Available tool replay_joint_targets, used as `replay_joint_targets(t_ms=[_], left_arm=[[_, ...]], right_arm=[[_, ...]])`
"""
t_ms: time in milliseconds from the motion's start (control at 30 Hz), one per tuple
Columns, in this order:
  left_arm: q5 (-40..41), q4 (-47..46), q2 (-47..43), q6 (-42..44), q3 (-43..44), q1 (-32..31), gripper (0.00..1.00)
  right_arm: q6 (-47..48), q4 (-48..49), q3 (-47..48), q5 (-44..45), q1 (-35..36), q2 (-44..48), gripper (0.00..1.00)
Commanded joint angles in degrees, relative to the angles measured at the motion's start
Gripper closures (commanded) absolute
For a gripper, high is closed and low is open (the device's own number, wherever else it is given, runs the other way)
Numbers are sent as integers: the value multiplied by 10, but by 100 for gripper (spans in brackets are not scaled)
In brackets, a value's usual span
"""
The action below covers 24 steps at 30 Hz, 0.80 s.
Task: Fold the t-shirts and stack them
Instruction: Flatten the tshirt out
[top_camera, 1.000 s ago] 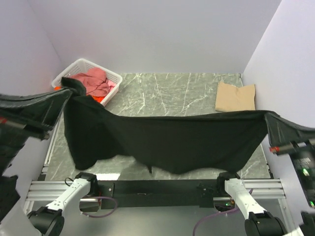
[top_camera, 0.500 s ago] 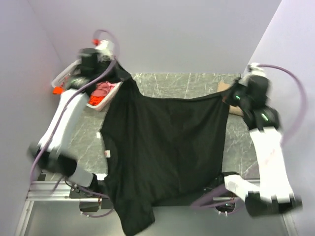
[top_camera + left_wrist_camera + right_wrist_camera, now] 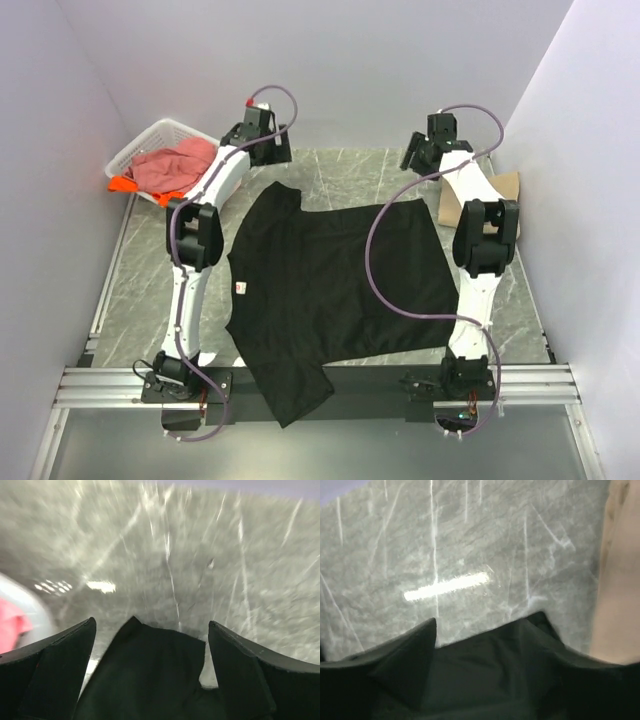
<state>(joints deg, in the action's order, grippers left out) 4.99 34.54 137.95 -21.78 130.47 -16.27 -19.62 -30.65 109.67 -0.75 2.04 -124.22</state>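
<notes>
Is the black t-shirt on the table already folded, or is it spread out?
Spread out, not folded. The top view shows the black t-shirt lying flat on the table, both sleeves out.

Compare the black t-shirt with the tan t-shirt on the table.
The black t-shirt is spread open flat with its sleeves out; the tan t-shirt looks folded into a small pad, partly hidden behind the right arm. The black t-shirt covers much of the middle of the table and overhangs its near edge, while the tan t-shirt takes only the far right corner. Both lie on the marble top.
</notes>
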Motion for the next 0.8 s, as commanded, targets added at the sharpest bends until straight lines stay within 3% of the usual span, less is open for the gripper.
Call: replay_joint_targets(t_ms=[0,67,233,433,567,767], left_arm=[[25,-43,-88,10,49,-5,1],[6,-76,-167,-4,-48,-6,1],[-38,-45,-307,-72,-258,-7,1],[-111,-88,-388,-134,-478,-8,1],[-122,-102,-392,-149,-532,-19,1],[-140,-148,-344,-179,-574,-26,1]], right_arm=[[13,-25,49,15,-5,69,23],[14,-20,4,9,-5,127,13],[-7,-48,-112,-34,1,249,12],[-34,9,-348,-82,10,379,13],[-46,30,-444,-111,20,413,16],[-39,48,-492,-109,41,385,16]])
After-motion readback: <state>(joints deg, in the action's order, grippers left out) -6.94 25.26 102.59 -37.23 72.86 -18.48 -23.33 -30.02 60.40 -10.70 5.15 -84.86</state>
